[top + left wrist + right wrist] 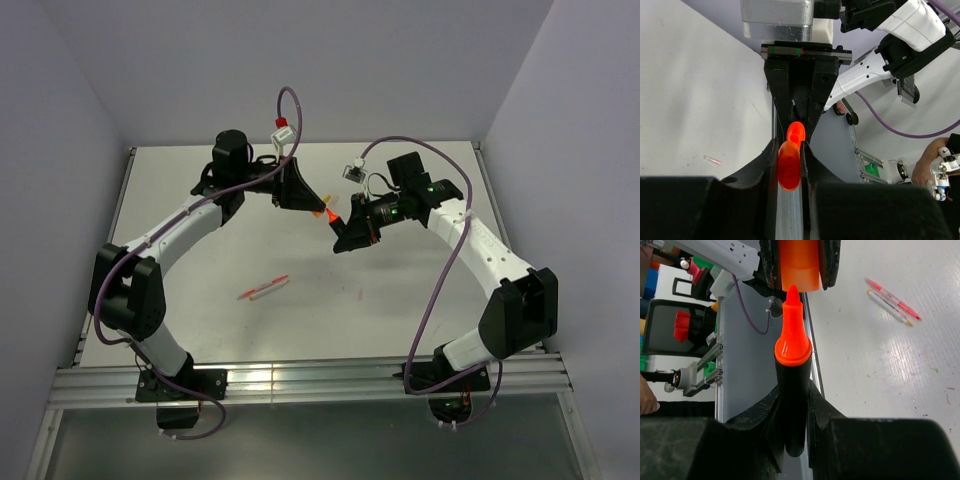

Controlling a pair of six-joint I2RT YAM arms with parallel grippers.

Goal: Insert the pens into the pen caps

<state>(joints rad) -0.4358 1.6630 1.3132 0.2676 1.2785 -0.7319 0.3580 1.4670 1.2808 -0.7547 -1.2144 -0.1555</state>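
Right wrist view: the right jaws are clamped on the black barrel of the marker (pixel 791 390). Its orange tip is just short of the mouth of the orange cap (pixel 799 265), which the left jaws pinch. Both look light, stiff and slick, so a mid-barrel hold should resist push-back.

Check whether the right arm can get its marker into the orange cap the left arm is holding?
Probably yes. The marker in the right gripper points at the mouth of the orange cap, roughly in line, with nothing between them. The left gripper has the cap clamped.
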